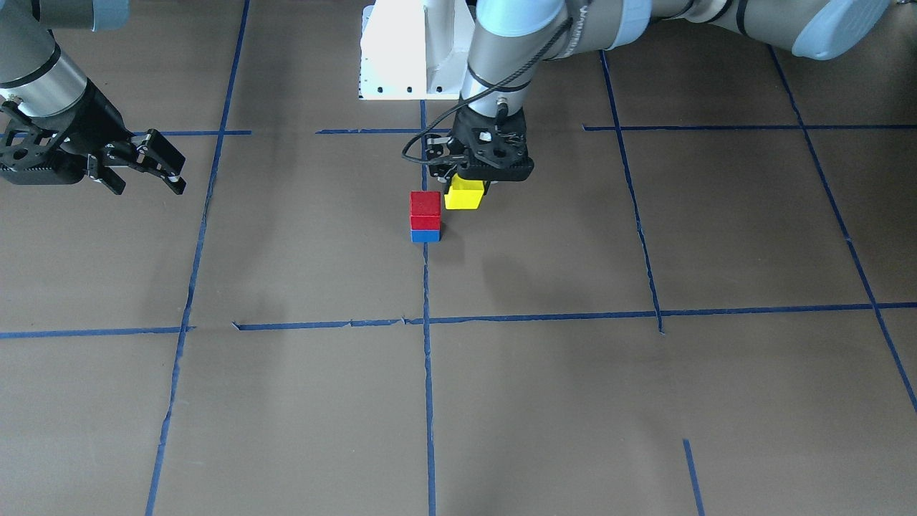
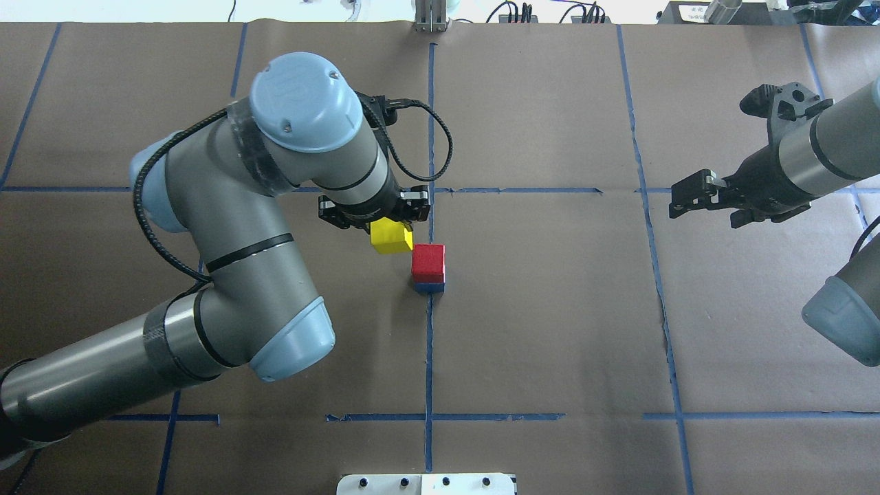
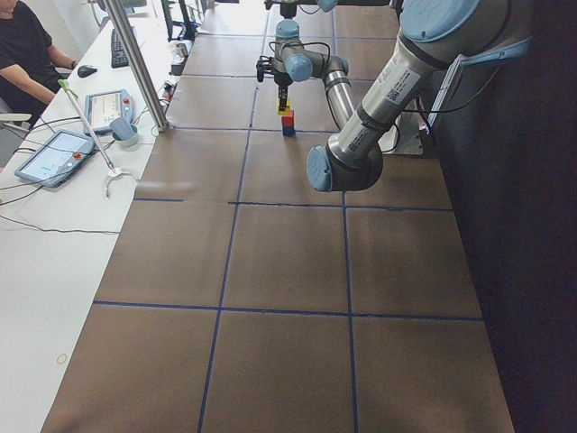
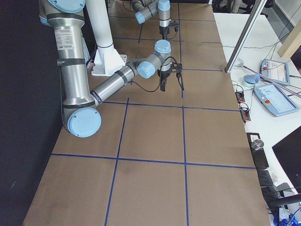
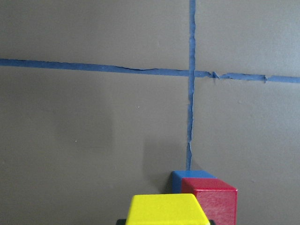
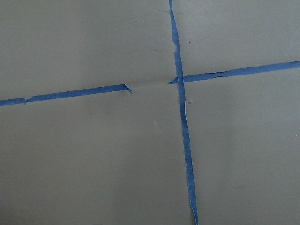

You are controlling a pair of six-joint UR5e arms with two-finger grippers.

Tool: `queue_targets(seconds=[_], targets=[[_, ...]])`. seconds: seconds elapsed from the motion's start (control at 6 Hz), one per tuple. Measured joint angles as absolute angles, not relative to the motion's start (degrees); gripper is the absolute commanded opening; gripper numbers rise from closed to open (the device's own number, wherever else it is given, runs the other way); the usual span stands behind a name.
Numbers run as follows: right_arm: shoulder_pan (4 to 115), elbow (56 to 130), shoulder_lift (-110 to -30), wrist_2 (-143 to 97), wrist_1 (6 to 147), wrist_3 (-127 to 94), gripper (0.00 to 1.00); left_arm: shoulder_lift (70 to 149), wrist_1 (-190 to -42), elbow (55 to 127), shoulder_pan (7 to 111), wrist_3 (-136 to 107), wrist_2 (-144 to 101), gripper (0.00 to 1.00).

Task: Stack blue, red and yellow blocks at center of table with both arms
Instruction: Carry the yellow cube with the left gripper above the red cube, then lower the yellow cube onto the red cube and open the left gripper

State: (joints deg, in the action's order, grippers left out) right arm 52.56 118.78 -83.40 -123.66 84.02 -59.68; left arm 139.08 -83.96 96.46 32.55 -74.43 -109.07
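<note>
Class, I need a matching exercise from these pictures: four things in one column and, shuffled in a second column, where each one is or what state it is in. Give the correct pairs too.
Column one
1. yellow block
2. red block
3. blue block
4. right claw

Column two
A. bottom of the stack, under another block
B. open and empty, far off to one side
C. gripped by the left claw, beside the stack
D. resting on top of the blue block

Pairs: 1-C, 2-D, 3-A, 4-B
</note>
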Motion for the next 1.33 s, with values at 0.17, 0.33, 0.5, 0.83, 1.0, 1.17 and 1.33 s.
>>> queue_targets(seconds=[0.17,0.33,0.5,0.83,1.0,1.17,1.33], targets=[[52.6,118.8,-83.4,-123.7,84.0,-59.7,1.0,141.0,-83.8,94.1,32.1,-75.6,-108.2,0.0],[52.6,118.8,-83.3,-123.7,84.0,-59.7,1.0,141.5,-83.8,93.2,32.0,-76.0,-107.6,0.0],[52.6,118.8,-83.3,-123.7,84.0,-59.7,1.0,141.5,-83.6,92.9,31.6,-76.2,-107.2,0.0],[52.6,118.8,-83.3,-123.7,84.0,-59.7,1.0,141.7,-83.0,92.5,30.0,-76.3,-105.6,0.01],[52.6,118.9,-83.3,-123.7,84.0,-59.8,1.0,141.7,-82.9,92.5,29.5,-76.3,-105.3,0.02],[52.6,119.0,-83.3,-123.7,84.0,-59.9,1.0,141.8,-82.9,92.5,29.3,-76.4,-105.2,0.02],[52.6,119.0,-83.3,-123.7,84.0,-60.1,1.0,141.8,-82.8,92.5,29.3,-76.5,-105.2,0.03]])
